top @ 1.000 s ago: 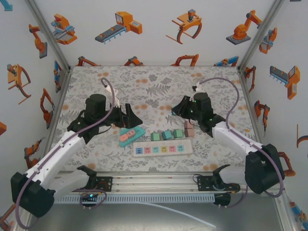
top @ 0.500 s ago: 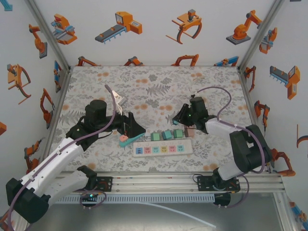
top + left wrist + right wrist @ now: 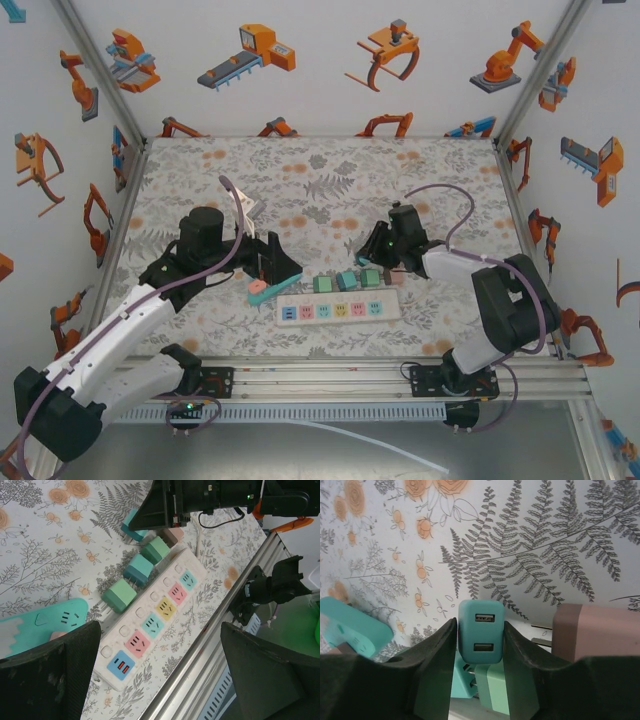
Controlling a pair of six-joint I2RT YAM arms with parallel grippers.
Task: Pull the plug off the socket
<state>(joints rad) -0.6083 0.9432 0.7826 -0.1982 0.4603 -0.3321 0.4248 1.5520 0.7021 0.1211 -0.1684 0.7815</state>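
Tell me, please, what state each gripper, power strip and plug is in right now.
Left gripper: open, holding nothing.
Right gripper: opening to let go of the teal charger.
Teal charger: being released, ports facing the wrist camera.
White strip: every socket empty.
Teal strip: one socket showing is empty, a pink plug sits in another.
Loose plugs: lying beside the white strip, in no socket.

Pink plug [image 3: 597, 630] and green plug [image 3: 492, 690] crowd the teal plug [image 3: 480, 632]; table [image 3: 545, 540] beyond lies open.
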